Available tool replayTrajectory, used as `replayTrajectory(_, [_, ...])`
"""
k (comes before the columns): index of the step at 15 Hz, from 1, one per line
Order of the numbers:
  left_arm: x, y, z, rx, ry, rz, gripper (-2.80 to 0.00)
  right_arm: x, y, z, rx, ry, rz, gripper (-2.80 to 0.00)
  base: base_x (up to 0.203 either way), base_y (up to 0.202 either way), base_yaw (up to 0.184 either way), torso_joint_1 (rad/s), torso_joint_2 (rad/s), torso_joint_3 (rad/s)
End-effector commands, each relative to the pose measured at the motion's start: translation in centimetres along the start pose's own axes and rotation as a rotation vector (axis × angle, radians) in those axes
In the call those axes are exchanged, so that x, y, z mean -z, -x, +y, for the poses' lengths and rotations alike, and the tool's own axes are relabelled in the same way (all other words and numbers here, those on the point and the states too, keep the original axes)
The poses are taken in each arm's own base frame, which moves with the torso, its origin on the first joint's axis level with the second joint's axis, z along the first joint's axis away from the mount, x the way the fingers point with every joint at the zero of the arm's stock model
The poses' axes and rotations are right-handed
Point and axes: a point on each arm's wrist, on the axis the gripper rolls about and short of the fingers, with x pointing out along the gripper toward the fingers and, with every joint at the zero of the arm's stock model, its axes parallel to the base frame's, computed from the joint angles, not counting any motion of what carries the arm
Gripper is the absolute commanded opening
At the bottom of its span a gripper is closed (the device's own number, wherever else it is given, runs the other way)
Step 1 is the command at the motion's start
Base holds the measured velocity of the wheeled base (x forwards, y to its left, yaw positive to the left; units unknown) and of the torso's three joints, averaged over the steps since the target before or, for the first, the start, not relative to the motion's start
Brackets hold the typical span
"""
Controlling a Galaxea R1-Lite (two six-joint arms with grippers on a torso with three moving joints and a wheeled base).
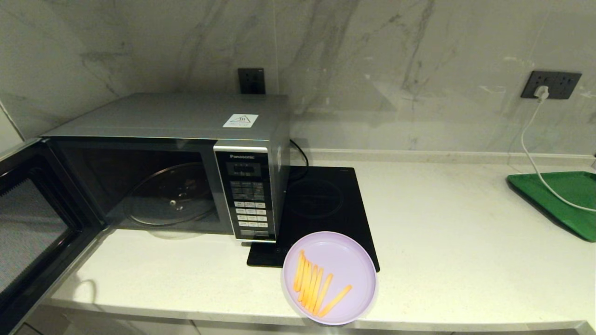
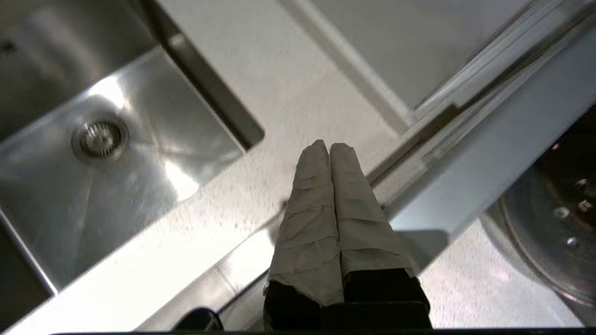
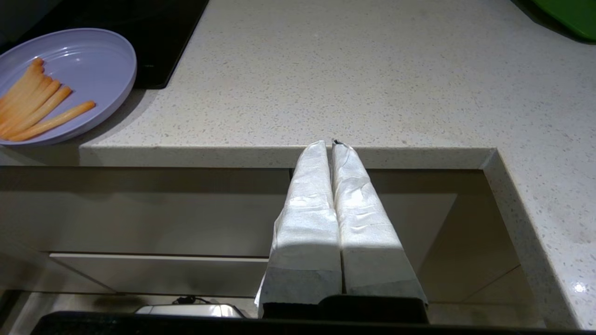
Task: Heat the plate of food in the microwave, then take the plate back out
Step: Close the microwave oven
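One microwave (image 1: 167, 163) was seen at 9 o'clock on the table (image 1: 465, 260), its door (image 1: 32, 223) swung wide open toward 8 o'clock and one glass turntable (image 1: 170, 200) exposed inside, nothing on it. One plate of food (image 1: 329, 278) was found at 6 o'clock near the table's front edge, overlapping the front corner of one black cooktop (image 1: 321, 209); roughly eight fries (image 1: 316, 286) were counted in a row. One green tray (image 1: 563, 200) was noted at 3 o'clock, crossed by one white cable (image 1: 535, 153).

Left gripper (image 2: 329, 148): jaws pressed shut, nothing held, positioned over the table strip between one steel sink (image 2: 107, 153) and the microwave's open door. Right gripper (image 3: 331, 143): jaws shut, nothing held, parked below the table's front edge, well apart from the plate.
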Motion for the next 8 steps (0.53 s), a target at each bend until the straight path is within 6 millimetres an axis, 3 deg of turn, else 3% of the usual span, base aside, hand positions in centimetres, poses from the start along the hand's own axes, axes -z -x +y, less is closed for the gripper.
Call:
replayTrajectory(1, [0.6, -1.7, 0.5, 0.011, 0.019, 0.082, -2.80, 0.0, 0.0, 0.0, 0.001, 0.000, 0.001, -2.80, 0.000, 0.000, 0.000, 0.000, 0.00, 0.000])
replayTrajectory(8, [3.3, -1.6, -0.1, 0.085, 0.031, 0.250, -2.80, 0.0, 0.0, 0.0, 0.001, 0.000, 0.001, -2.80, 0.000, 0.000, 0.000, 0.000, 0.00, 0.000])
